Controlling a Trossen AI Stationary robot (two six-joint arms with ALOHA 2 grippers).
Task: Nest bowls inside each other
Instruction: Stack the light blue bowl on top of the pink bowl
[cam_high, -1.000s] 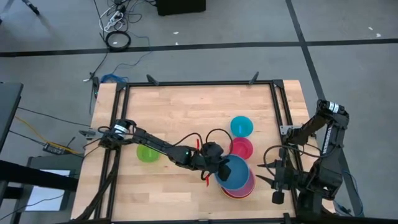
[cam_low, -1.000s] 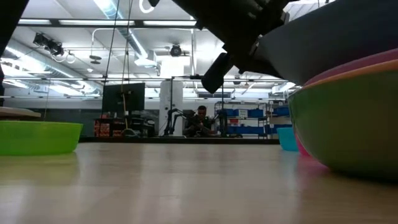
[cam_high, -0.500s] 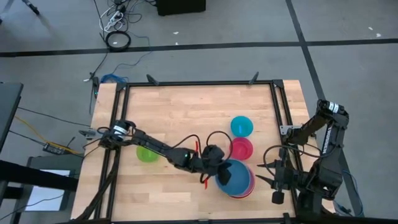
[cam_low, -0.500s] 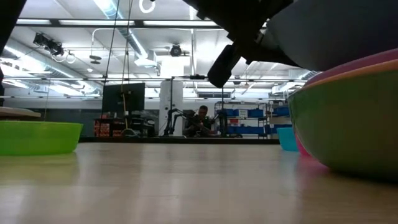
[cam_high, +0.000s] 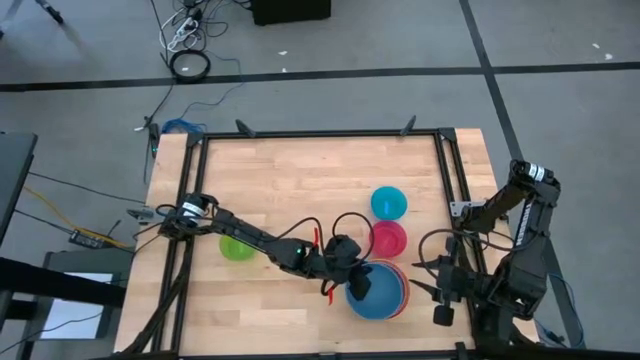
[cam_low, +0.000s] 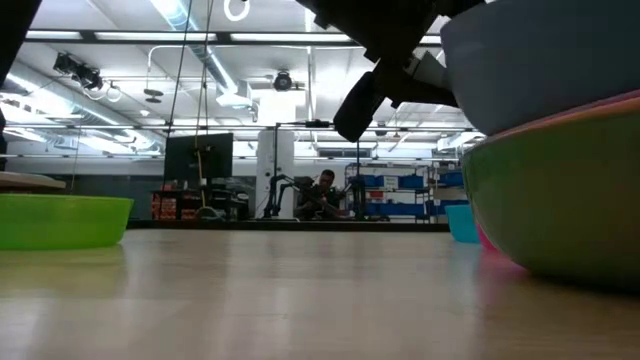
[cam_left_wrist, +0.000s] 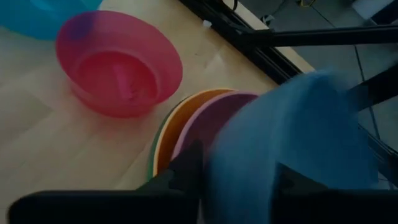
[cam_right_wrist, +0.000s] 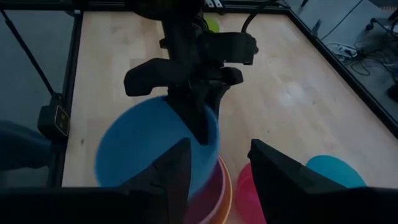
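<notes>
The blue bowl (cam_high: 380, 289) is still tilted over the stack, its rim between the left fingers (cam_right_wrist: 198, 121).

Nested bowl stack (cam_high: 380, 291) near table's (cam_high: 300, 170) right front, three bowls apart.

Overhead looks straight down; low camera table-level; both share blue bowl (cam_high: 378, 291).

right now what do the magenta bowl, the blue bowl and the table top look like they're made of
Magenta-red bowl: probably thin plastic, slightly see-through, since the wall glows lighter than the base, with a soft sheen.

Blue bowl: likely the same moulded plastic, opaque and smooth, plain even colour with no pattern.

Table top: looks like wood, pale planks with visible grain and joints, matte finish, edged by a dark frame that seems metal.
</notes>
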